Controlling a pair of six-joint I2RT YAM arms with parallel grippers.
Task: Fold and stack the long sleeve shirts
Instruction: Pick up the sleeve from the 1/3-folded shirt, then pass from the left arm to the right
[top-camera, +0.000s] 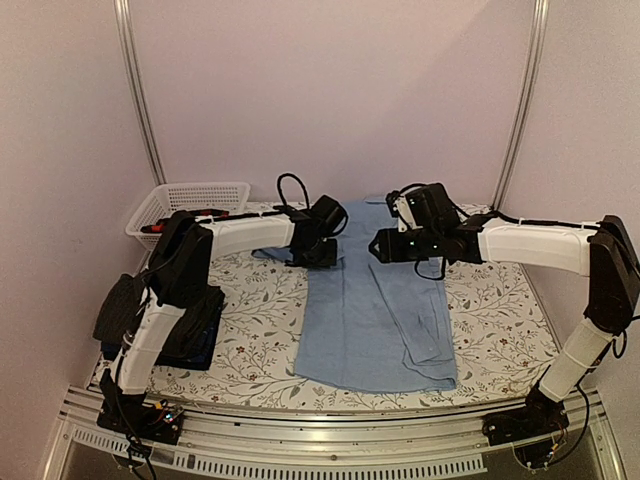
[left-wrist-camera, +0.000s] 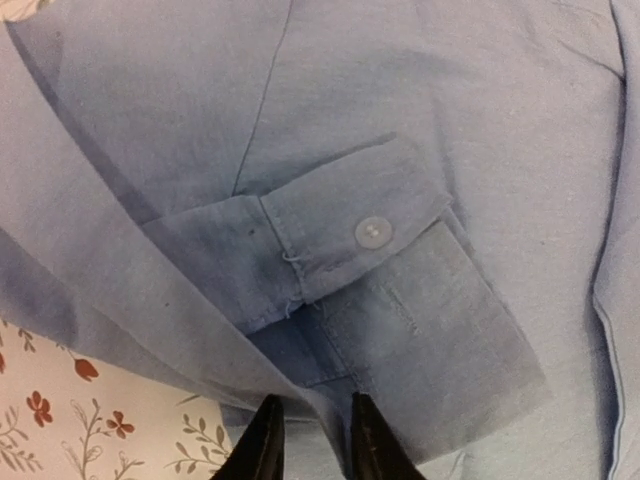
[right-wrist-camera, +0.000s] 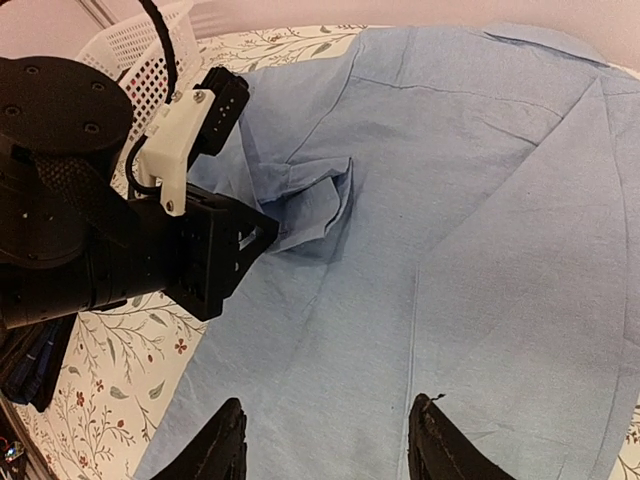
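Note:
A light blue long sleeve shirt (top-camera: 375, 310) lies spread along the middle of the table, collar at the far end. My left gripper (top-camera: 318, 255) sits at its upper left edge. In the left wrist view a sleeve cuff with a white button (left-wrist-camera: 372, 232) lies folded onto the body. A ridge of the blue cloth lies between the left gripper's closing fingers. My right gripper (top-camera: 383, 245) hovers over the shirt's upper middle. It stands open (right-wrist-camera: 325, 445) with only flat cloth below it. Dark folded shirts (top-camera: 195, 335) lie at the left, partly hidden by my left arm.
A white lattice basket (top-camera: 195, 200) stands at the back left, holding something red and black. The floral tablecloth (top-camera: 500, 330) shows on both sides of the shirt. My left wrist (right-wrist-camera: 200, 250) is close to the right gripper's left side.

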